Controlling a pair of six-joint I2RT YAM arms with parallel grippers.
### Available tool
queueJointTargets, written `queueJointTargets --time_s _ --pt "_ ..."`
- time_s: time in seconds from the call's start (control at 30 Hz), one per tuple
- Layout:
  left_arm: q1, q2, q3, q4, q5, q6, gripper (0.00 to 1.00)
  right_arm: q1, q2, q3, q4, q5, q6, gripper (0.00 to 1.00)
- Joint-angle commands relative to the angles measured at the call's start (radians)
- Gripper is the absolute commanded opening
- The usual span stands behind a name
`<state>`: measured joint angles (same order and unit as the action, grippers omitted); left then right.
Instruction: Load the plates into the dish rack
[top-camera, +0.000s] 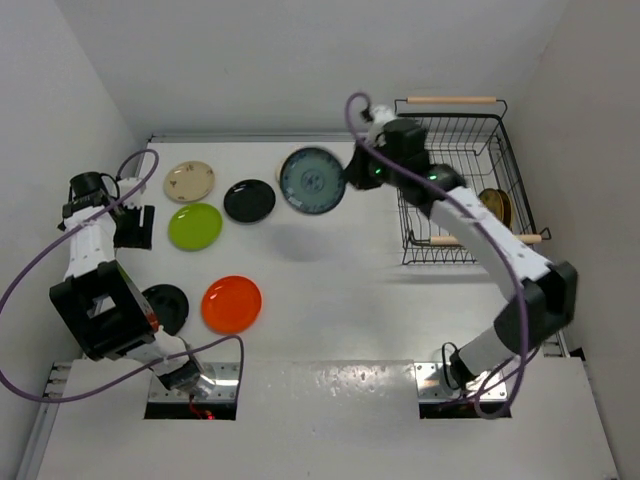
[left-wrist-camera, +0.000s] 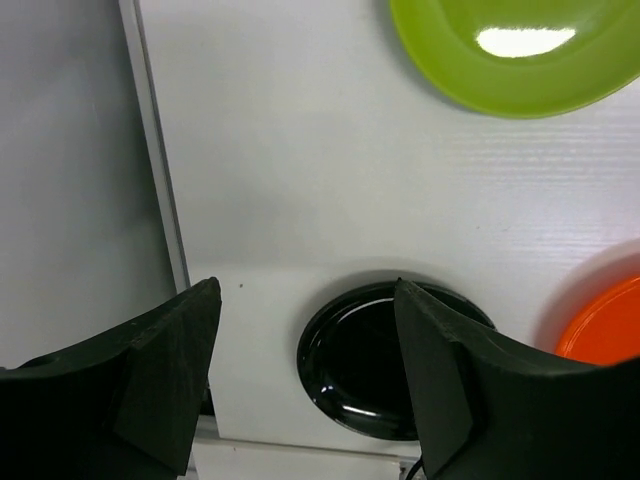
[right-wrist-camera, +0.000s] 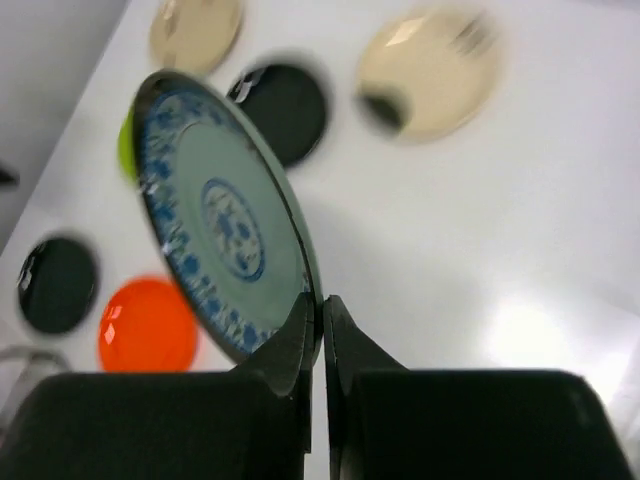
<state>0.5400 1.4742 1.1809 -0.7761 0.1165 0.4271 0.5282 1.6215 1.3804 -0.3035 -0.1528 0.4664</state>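
My right claw pinches the rim of the round blue-patterned plate, holding it tilted on edge above the white surface, just left of the black wire dish rack. A brown-gold plate sits in that rack. My left claw hangs spread wide near the lime green plate.

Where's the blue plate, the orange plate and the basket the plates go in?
blue plate (top-camera: 312, 180), top view, middle of its patterned face.
orange plate (top-camera: 231, 304), top view, its centre.
dish rack (top-camera: 452, 100), top view, its far wooden handle.
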Motion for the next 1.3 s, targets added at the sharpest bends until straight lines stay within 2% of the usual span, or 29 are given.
queueJointTargets --time_s 0.0,0.07,0.1,0.13,0.17,0.2,0.23,0.3,0.43,0.77,1.27 --pt "-0.043 0.018 0.049 0.008 0.035 -0.024 0.74 -0.109 -0.130 0.139 -0.202 0.192 -0.190 0.00" --pt "-0.057 0.029 0.060 0.008 0.035 -0.024 0.74 -0.186 -0.173 0.167 -0.253 0.381 -0.329 0.00" --pt "-0.070 0.029 0.060 0.018 0.035 -0.024 0.74 -0.219 -0.179 0.192 -0.302 0.586 -0.365 0.00" --pt "-0.071 0.029 0.060 0.018 0.035 -0.024 0.74 -0.241 -0.184 0.195 -0.315 0.657 -0.491 0.00" --pt "-0.083 0.029 0.060 0.018 0.026 -0.024 0.74 -0.273 -0.177 0.197 -0.307 0.721 -0.527 0.00" --pt "-0.097 0.029 0.060 0.029 0.026 -0.024 0.74 -0.310 -0.172 0.168 -0.301 0.875 -0.563 0.00" --pt "-0.097 0.029 0.060 0.029 0.014 -0.024 0.74 -0.330 -0.154 0.158 -0.289 0.915 -0.647 0.00" --pt "-0.123 0.029 0.060 0.038 0.014 -0.024 0.74 -0.387 -0.131 0.114 -0.270 1.007 -0.693 0.00" --pt "-0.132 0.047 0.069 0.038 0.014 -0.024 0.74 -0.422 -0.109 -0.004 -0.146 1.059 -0.733 0.00" --pt "-0.132 0.077 0.079 0.038 0.014 -0.024 0.74 -0.436 -0.025 -0.138 -0.050 1.108 -0.755 0.00" --pt "-0.132 0.106 0.097 0.047 0.014 -0.024 0.74 -0.435 0.032 -0.216 -0.115 1.029 -0.604 0.00"
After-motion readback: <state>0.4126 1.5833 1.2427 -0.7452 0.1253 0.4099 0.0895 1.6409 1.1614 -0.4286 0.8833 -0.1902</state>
